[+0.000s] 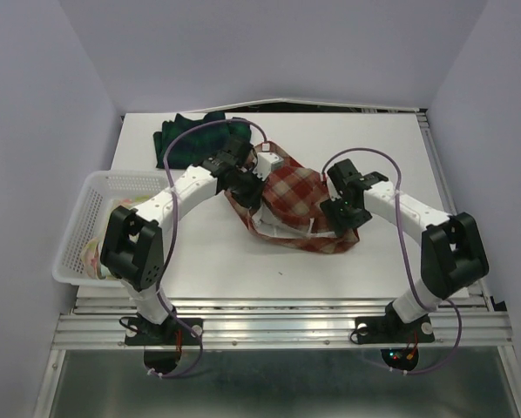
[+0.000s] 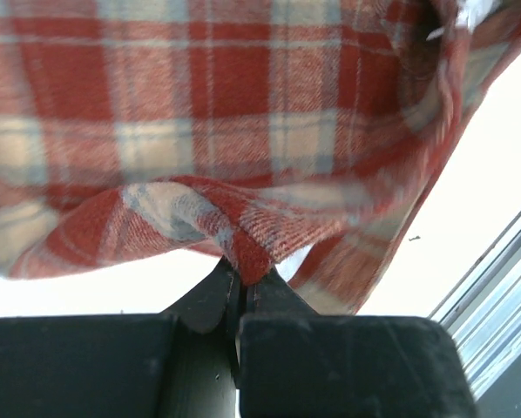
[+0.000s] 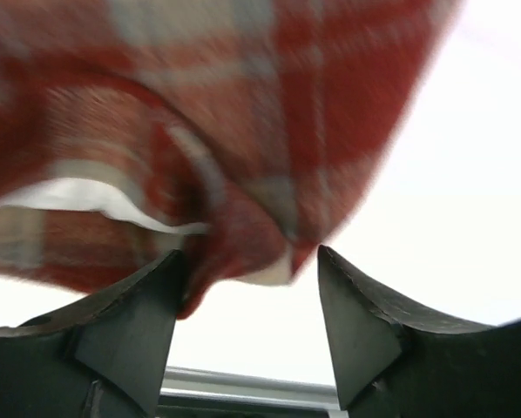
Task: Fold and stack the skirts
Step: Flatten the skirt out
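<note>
The red-and-cream plaid skirt lies rumpled mid-table, partly lifted between both arms. My left gripper is shut on a fold of its left edge, and the left wrist view shows the pinched red fold right at my closed fingertips. My right gripper is open at the skirt's right side. In the right wrist view the skirt's hem hangs down between the spread fingertips. A dark green-navy plaid skirt lies at the back left. The pastel skirt sits bunched in the basket.
A white mesh basket stands at the table's left edge beside my left arm. The metal rail of the table's near edge runs in front of both arm bases. Walls close in on the left, right and back.
</note>
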Robot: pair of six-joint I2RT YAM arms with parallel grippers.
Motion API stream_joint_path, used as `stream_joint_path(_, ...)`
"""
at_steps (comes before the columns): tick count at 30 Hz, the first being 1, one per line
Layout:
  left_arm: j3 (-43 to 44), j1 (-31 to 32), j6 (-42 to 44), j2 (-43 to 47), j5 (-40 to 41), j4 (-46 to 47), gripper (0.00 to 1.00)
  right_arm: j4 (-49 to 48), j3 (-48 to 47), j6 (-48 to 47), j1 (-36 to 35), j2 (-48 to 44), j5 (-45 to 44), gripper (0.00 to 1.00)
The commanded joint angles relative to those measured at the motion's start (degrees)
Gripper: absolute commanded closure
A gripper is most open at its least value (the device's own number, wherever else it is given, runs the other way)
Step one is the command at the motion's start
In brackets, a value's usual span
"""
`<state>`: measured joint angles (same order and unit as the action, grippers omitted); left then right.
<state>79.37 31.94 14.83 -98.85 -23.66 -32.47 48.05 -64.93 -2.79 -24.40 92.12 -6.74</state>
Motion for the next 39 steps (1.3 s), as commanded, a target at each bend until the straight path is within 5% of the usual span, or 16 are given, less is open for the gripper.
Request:
stream_joint_path(1, -0.4, -0.7, -0.5, 8.9, 4.4, 0.7, 1.0, -1.5, 3.1, -4.2, 0.1, -6.8, -12.7, 0.36)
stream_joint_path(8, -4.1, -0.7, -0.5, 18.7, 11.8, 3.5, 1.0, -2.0, 3.3, -7.7, 2.1, -12.2, -12.4, 0.69)
stream_joint_path(13, -2.7, -0.7, 0.6, 22.0, 14.6, 2.3, 1.0, -1.0, -6.8, -11.6, 6.9, -14.6, -10.1, 0.99)
stream_joint_path(27, 14.4, -0.7, 1.1, 19.5, 22.8, 6.8, 1.0, 0.4, -38.3, -20.9, 14.0, -8.5, -18.1, 0.99)
stream_joint_path(34, 32.3, -0.8, 0.5, -1.8, 31.0, 12.2, 1.0, -8.6, -49.8, -15.8, 19.6, 7.6, -17.6, 0.99)
stream_joint_path(39, 58.4, -1.8, -0.2, -20.7, 37.5, 16.8, 1.0, -8.9, -78.3, -15.4, 20.1, 23.8, -20.5, 0.99)
